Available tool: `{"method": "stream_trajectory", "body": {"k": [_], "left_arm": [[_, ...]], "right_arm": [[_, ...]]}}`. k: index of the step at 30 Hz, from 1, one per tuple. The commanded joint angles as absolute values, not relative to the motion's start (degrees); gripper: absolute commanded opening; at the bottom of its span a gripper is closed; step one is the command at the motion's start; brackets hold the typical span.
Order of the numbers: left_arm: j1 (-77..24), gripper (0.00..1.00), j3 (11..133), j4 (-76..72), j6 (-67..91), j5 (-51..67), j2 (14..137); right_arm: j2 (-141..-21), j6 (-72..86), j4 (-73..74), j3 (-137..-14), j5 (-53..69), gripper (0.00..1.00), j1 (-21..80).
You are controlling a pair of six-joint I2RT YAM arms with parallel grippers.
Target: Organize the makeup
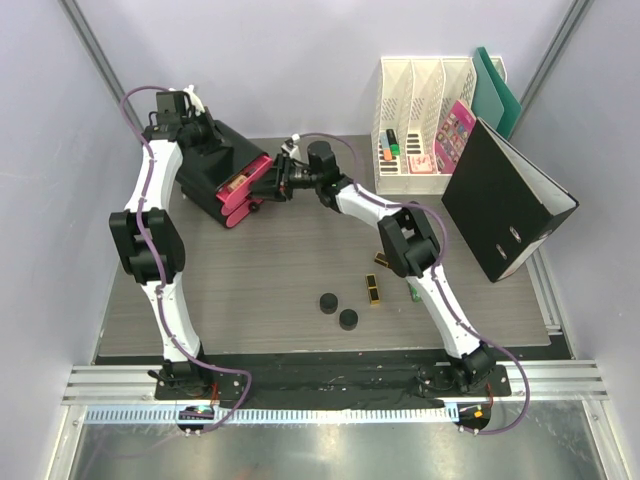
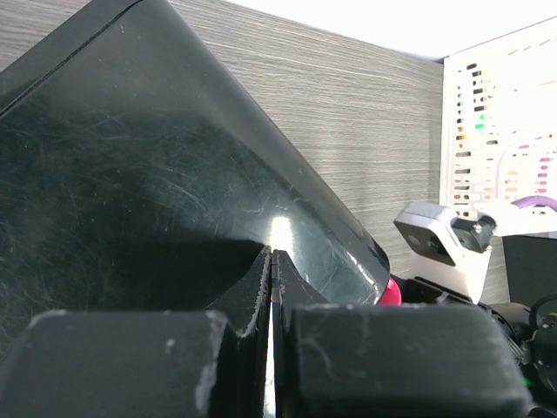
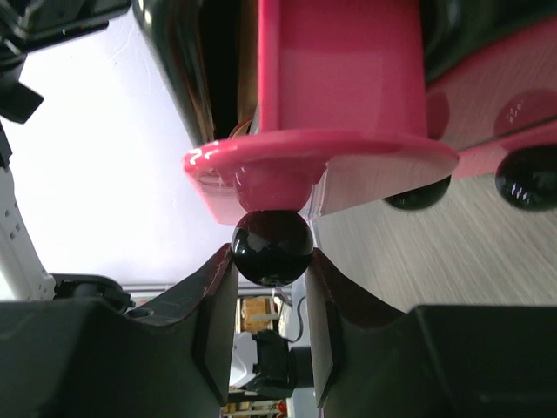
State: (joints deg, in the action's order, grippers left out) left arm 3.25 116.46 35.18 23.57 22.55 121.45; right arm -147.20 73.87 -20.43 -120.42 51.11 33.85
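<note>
Two black round compacts (image 1: 327, 303) (image 1: 348, 320) lie on the table's near middle, with a black-and-gold case (image 1: 372, 290) just right of them and a green tube (image 1: 412, 293) partly hidden by the right arm. At the back left stands the black box (image 1: 210, 160) with pink drawers (image 1: 240, 195). My right gripper (image 1: 277, 180) (image 3: 271, 261) is shut on the round black knob (image 3: 271, 248) of one pink drawer (image 3: 339, 78). My left gripper (image 1: 196, 132) (image 2: 273, 254) is shut, with nothing in it, its tips against the box's glossy black top (image 2: 130, 174).
A white file rack (image 1: 425, 80) with marker pens (image 1: 392, 148) stands at the back right. A black binder (image 1: 505, 200) leans beside it. Two more black drawer knobs (image 3: 418, 196) (image 3: 526, 178) show to the right of the held one.
</note>
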Motion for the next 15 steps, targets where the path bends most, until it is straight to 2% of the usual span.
{"method": "stream_trajectory", "body": {"k": [1, 6, 9, 10, 13, 15], "left_arm": [[3.25, 0.00, 110.48, 56.78, 19.25, 14.94, 130.43], [3.16, 0.00, 110.48, 57.04, 18.99, 15.03, 130.69], [3.25, 0.00, 110.48, 57.04, 19.07, 15.38, 130.69], [3.16, 0.00, 110.48, 57.13, 18.99, 15.47, 130.69], [3.16, 0.00, 110.48, 57.22, 19.07, 15.47, 130.69], [3.25, 0.00, 110.48, 57.22, 18.90, 15.47, 130.69]], "right_arm": [[-147.30, 74.62, -25.49, -128.84, 45.27, 0.18, 32.96], [-150.29, 76.11, -24.52, -133.41, 41.58, 0.24, 33.13], [-151.96, 76.64, -24.08, -135.79, 40.43, 0.35, 33.40], [-152.05, 76.47, -23.30, -136.14, 39.99, 0.43, 33.49], [-152.05, 75.15, -21.98, -136.23, 38.68, 0.54, 33.75], [-152.05, 74.88, -21.71, -136.23, 37.89, 0.57, 33.75]]}}
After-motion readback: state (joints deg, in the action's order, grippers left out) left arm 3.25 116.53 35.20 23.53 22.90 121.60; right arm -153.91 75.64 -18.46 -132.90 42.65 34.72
